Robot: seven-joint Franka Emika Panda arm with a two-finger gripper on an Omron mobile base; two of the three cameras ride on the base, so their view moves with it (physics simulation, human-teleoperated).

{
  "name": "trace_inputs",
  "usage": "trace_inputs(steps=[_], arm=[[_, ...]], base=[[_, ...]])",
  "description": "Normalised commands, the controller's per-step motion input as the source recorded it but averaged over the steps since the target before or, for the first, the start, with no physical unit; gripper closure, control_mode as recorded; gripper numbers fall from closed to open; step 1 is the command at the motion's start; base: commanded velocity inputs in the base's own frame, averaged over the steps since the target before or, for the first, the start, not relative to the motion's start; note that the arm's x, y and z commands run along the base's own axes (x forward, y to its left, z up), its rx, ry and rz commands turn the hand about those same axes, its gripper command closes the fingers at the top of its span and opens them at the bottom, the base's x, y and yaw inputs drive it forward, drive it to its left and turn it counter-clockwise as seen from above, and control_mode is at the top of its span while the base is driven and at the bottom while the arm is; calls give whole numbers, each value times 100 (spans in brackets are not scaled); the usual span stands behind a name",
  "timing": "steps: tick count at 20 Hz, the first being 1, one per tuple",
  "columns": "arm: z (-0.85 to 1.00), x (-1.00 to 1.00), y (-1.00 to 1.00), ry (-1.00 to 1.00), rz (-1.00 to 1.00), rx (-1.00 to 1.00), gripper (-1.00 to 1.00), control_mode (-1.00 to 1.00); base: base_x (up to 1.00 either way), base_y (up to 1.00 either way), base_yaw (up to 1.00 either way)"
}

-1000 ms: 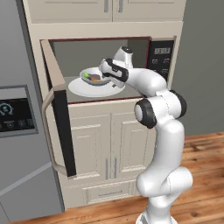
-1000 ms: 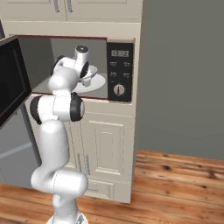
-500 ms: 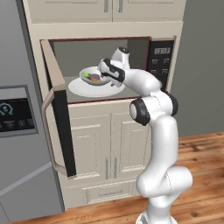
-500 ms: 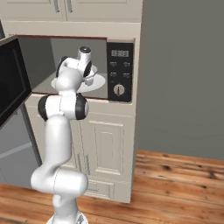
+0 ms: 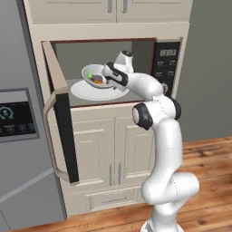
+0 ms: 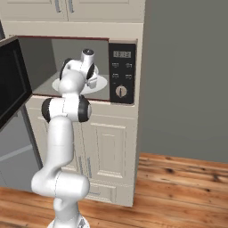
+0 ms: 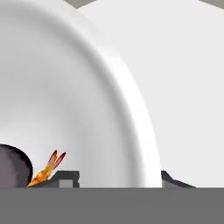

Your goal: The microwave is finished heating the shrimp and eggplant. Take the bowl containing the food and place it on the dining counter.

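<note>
Inside the open microwave point(image 5: 165, 68) the grey bowl point(image 5: 92, 72) rests on the white turntable plate point(image 5: 97, 90). It holds the dark eggplant point(image 5: 97, 79) with its green tip, and the orange shrimp point(image 7: 47, 168) lies beside the eggplant point(image 7: 12, 168). My gripper point(image 5: 105, 77) reaches in from the right to the bowl's right edge. In the hand view my gripper point(image 7: 116, 178) straddles the bowl point(image 7: 65, 87) rim. One fingertip sits inside, a little away from the rim, and the other is close against the outside. The dining counter is out of view.
The microwave door point(image 5: 61, 122) hangs open to the left, with its handle toward me. A grey fridge point(image 5: 18, 118) stands further left. Cream cabinets point(image 5: 108, 154) lie under the microwave, whose button panel point(image 6: 121, 73) is on the right. The floor is wood.
The arm has pushed a little further left into the microwave, bringing the hand up to the bowl's edge. The bowl has tipped a little; the plate has not moved.
</note>
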Motion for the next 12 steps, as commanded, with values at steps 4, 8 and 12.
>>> trace_inputs(steps=[4,8,12], arm=[[0,0,0,0,0,0,100,-100],[0,0,0,0,0,0,100,-100],[0,-16,0,-2,0,0,100,-100]], base=[[0,0,0],[0,0,0],[0,0,0]])
